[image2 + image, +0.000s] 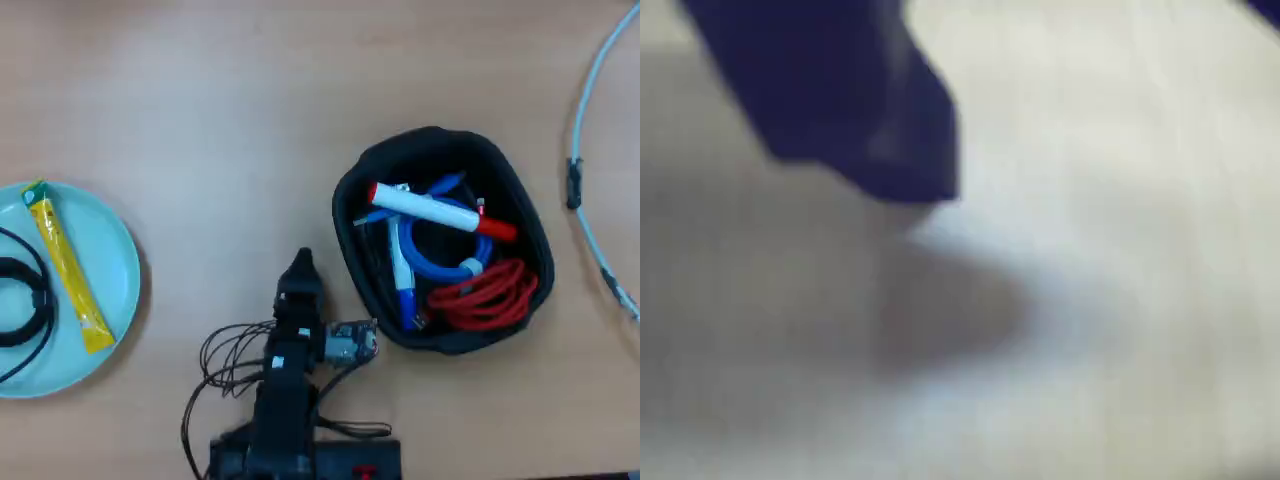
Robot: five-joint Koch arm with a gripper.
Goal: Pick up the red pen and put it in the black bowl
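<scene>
In the overhead view the red pen (440, 212) already lies inside the black bowl (352, 245), right of the gripper (301, 262), whose opening cannot be told. A careless sweep could nudge the bowl. The wooden table (220, 110) also holds a teal plate (118, 250), far left.
</scene>
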